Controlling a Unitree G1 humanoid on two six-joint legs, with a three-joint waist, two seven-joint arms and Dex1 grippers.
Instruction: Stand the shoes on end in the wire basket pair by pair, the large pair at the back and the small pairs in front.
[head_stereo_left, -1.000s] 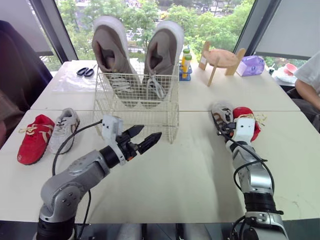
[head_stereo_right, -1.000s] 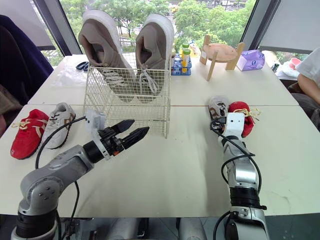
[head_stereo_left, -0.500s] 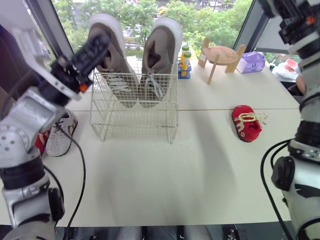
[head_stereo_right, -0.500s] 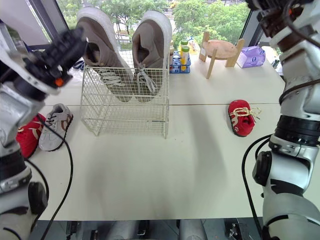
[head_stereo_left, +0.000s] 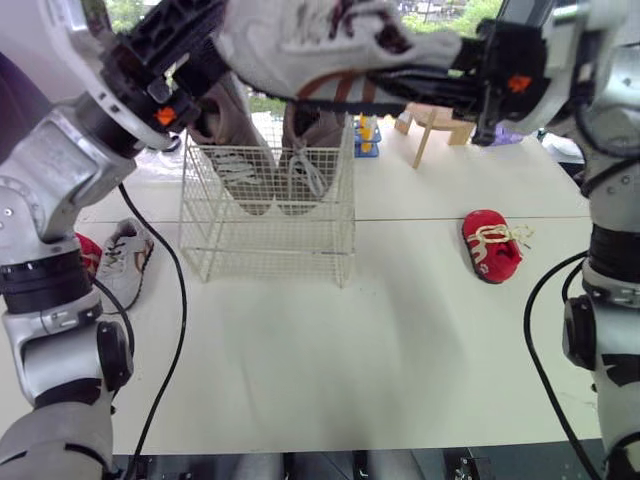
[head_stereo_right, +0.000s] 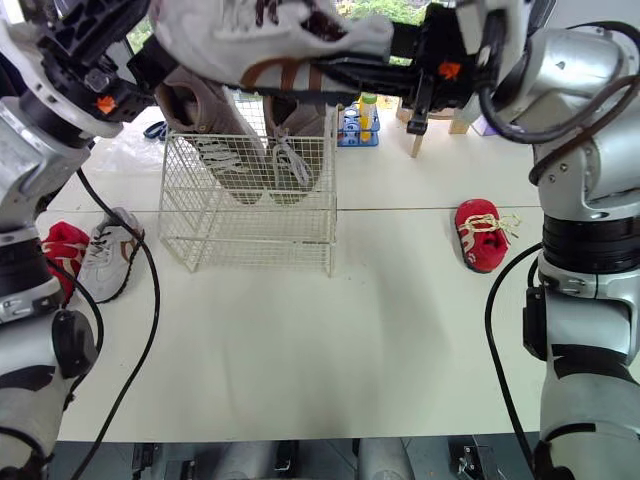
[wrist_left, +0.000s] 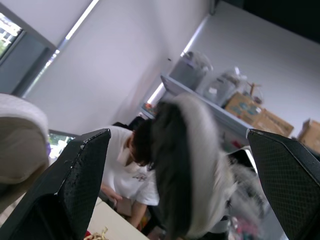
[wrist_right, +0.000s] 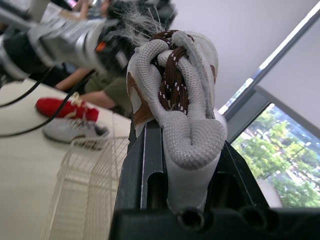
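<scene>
My right gripper (head_stereo_left: 322, 92) is raised high over the wire basket (head_stereo_left: 268, 215), shut on a small grey shoe (head_stereo_left: 310, 40) with brown laces (wrist_right: 172, 82), held lying level. My left gripper (head_stereo_left: 198, 45) is also raised, at the shoe's left end, its fingers (wrist_left: 80, 180) spread wide either side of the shoe's end (wrist_left: 185, 165); I cannot tell if they touch it. Two large tan shoes (head_stereo_left: 235, 140) stand on end at the basket's back. On the table lie a small red shoe (head_stereo_left: 492, 248) to the right, and a grey shoe (head_stereo_left: 125, 262) beside a red shoe (head_stereo_right: 62, 240) to the left.
A wooden stand (head_stereo_left: 440, 118) and small bottles (head_stereo_left: 368, 130) sit behind the basket on the far table. A person in a white shirt (wrist_left: 125, 172) is seated at the right end of the far table. The basket's front half holds nothing.
Both arms rose from the table. My right gripper lifted the grey shoe from beside the right-hand red shoe and carried it over the basket. My left gripper came up to its end.
</scene>
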